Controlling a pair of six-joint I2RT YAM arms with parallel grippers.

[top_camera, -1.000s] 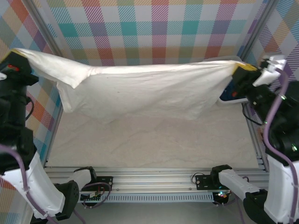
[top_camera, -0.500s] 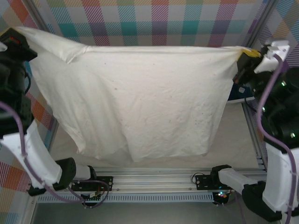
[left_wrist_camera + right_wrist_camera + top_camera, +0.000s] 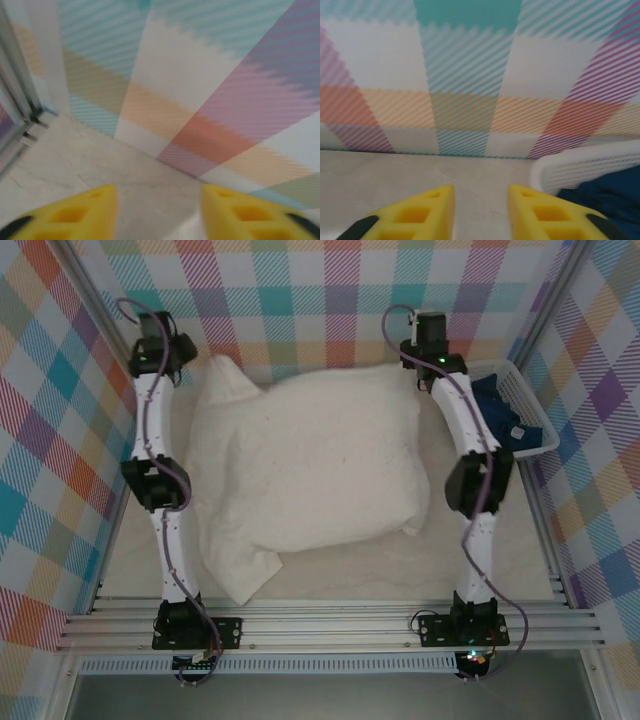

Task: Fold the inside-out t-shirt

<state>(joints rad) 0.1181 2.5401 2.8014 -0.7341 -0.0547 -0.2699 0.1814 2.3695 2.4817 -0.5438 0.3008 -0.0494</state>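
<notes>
On the table [image 3: 350, 570], the white t-shirt [image 3: 310, 465] lay rumpled between both arms.
Its far right corner hid under the right arm, tag indiscernible. The left gripper [image 3: 157, 200] and right gripper [image 3: 481, 200], cropped, stood parted and empty near the far wall.

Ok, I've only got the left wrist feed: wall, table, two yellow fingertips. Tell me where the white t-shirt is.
Observer: The white t-shirt lies on the middle of the table.
Operator: Give me its state.
Observer: Spread out but rumpled, with one corner trailing toward the near left. It is not folded.
Operator: Now report the right gripper.
Observer: The right gripper is open and empty, pointing at the back wall.
</notes>
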